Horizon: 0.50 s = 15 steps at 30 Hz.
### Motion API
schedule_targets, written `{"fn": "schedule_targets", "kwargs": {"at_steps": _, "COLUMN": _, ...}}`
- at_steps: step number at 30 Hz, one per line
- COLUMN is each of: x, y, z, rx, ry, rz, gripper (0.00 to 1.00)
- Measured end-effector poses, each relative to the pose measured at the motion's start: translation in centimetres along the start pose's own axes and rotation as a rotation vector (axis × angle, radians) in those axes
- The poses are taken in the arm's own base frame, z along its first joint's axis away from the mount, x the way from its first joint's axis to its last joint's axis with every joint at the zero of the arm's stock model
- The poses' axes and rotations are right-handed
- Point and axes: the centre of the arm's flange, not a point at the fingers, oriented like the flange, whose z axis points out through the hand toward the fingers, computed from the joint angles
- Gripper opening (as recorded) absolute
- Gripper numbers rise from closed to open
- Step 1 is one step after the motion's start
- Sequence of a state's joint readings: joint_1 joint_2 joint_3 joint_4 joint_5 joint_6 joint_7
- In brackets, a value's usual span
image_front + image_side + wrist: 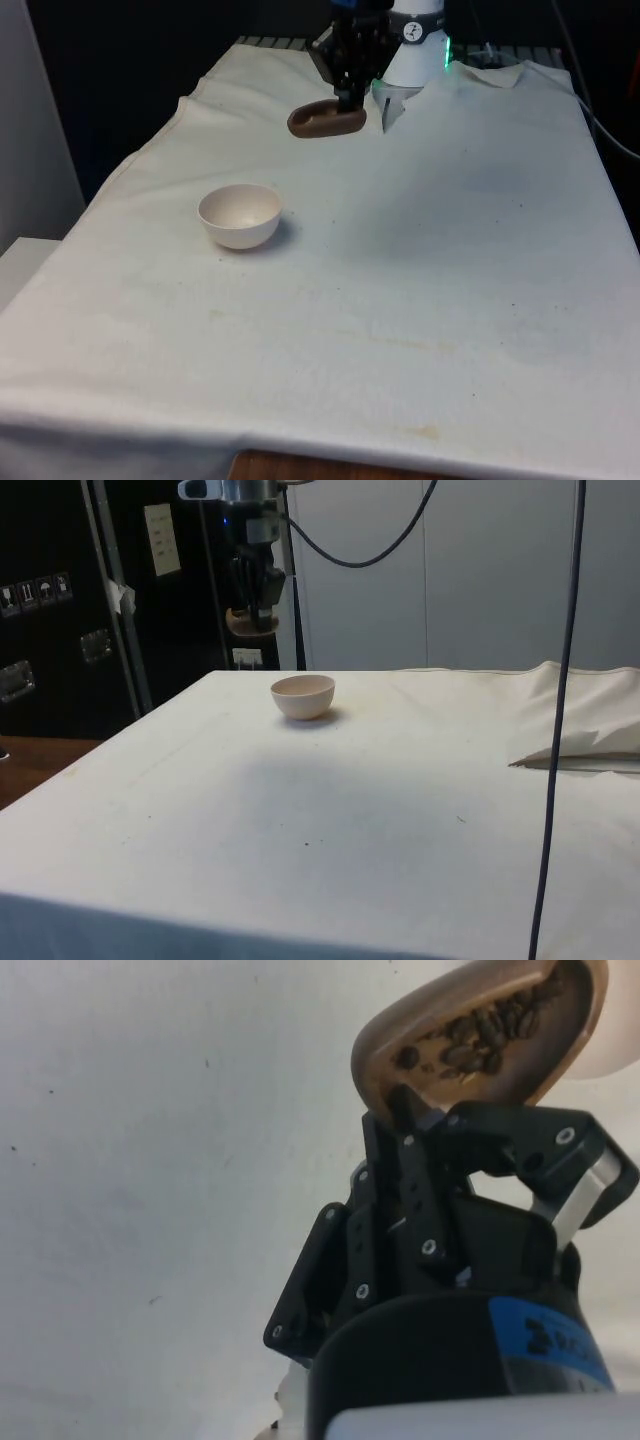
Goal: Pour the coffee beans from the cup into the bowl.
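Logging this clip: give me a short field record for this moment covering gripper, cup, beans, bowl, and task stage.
gripper: gripper raised above the table's far end, shut on the cup's rim
cup: brown cup held in the air, tilted
beans: coffee beans inside the cup
bowl: white bowl upright on the white cloth, no beans seen in it
task stage: cup lifted, not yet over the bowl, pour not begun

- The cup [480, 1035] is brown with a smooth, slightly satin rim and looks ceramic; the coffee beans [475, 1040] inside are dark and faintly glossy.
- The bowl [239, 215] is pale cream, smooth and matt.
- The gripper [415, 1135] is matt black plastic with small bright screws.
- The cloth [420, 300] over the table is white, matt, creased and faintly stained.
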<state>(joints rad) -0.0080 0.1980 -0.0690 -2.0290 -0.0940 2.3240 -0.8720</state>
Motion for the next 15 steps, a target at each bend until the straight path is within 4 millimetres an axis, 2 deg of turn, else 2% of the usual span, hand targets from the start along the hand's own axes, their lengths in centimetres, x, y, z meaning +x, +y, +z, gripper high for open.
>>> {"fn": "schedule_targets", "kwargs": {"at_steps": 15, "x": -0.10, "y": 0.22, "z": -0.15, "rx": 0.036, "ry": 0.048, "rz": 0.074, "gripper": 0.00}}
